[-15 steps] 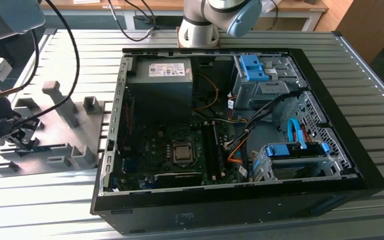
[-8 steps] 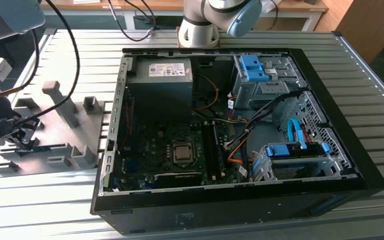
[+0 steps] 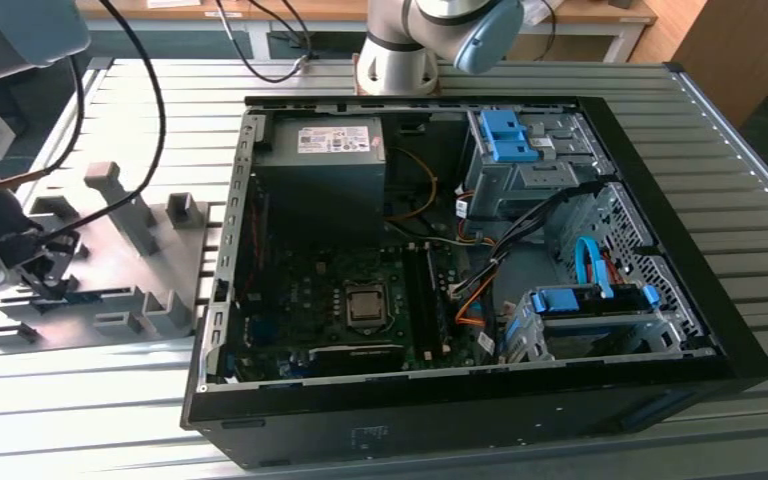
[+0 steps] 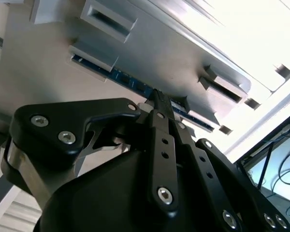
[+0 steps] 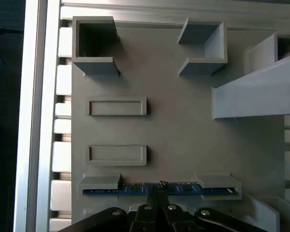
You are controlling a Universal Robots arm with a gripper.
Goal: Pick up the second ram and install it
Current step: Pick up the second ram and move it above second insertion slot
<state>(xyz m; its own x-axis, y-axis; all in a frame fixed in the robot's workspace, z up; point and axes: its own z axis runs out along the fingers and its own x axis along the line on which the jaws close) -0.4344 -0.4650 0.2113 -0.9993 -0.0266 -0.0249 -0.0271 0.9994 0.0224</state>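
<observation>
Pincer [image 5: 157,188] mid-length at the second ram [image 5: 186,189]. Ram sits on edge in two grey holder blocks [image 5: 100,182] on the fixture plate [image 5: 174,130], at the exterior view's left.

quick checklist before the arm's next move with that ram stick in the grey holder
1. Second ram stands on edge between the two grey holder blocks: ok.
2. Gripper sits at the ram's mid-length in both wrist views: ok.
3. Firm hold on the ram: cannot tell.
4. Computer case lies open with the motherboard exposed: ok.
5. Free memory slot on the motherboard: cannot tell.
</observation>
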